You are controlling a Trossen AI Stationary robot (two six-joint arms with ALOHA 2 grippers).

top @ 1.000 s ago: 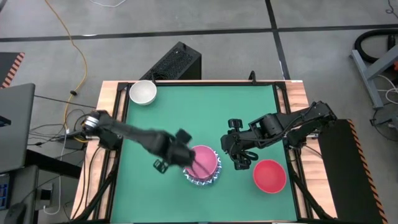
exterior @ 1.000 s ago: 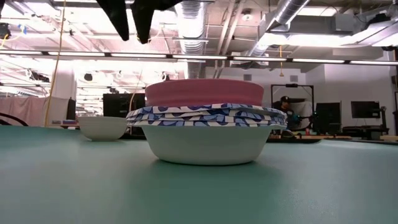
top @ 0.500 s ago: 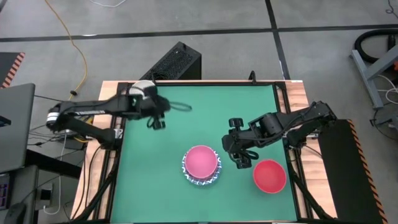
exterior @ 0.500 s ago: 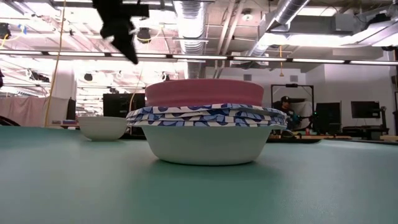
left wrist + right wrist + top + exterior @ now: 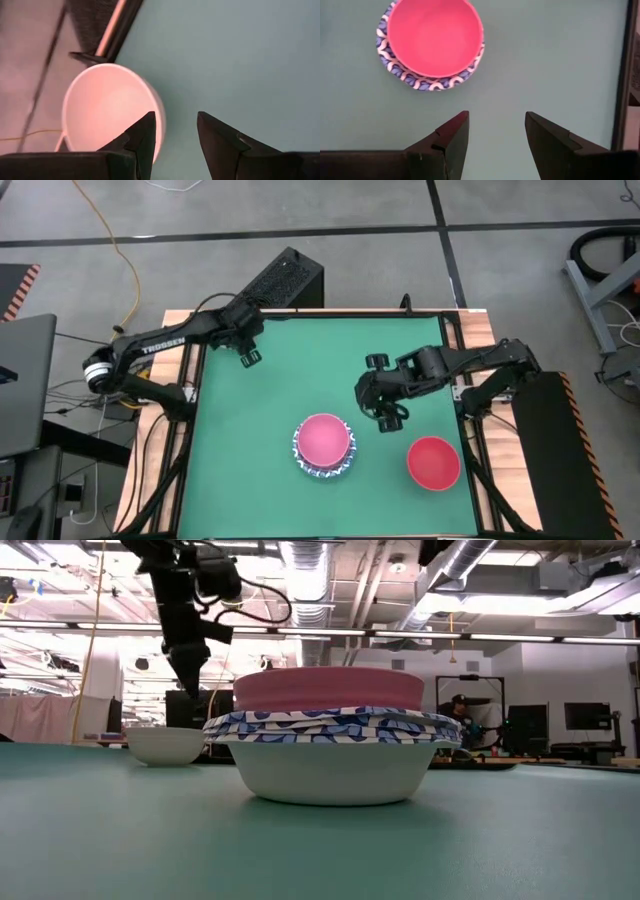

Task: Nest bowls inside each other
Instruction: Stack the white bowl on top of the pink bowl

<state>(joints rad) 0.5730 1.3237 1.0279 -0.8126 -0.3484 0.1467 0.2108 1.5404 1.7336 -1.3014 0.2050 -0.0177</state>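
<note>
A little nearer than the middle of green worktop (image 5: 400, 350): stack of blue-patterned bowls (image 5: 333, 753) w/ pink bowl (image 5: 323, 439) nested on top. Red bowl (image 5: 433, 461) at 4 o'clock, alone. Right claw (image 5: 383, 408) above the worktop between stack & red bowl, fingers apart, holding nothing. Far corner, 11 o'clock: cream-white bowl (image 5: 107, 112), left claw (image 5: 175, 132) well above & to the side of it, fingers apart, nothing gripped.

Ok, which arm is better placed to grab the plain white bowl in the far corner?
The left. Its gripper hangs open near the white bowl, fingers well above and to the side of it. The right gripper hovers open between the stack and the red bowl.
</note>
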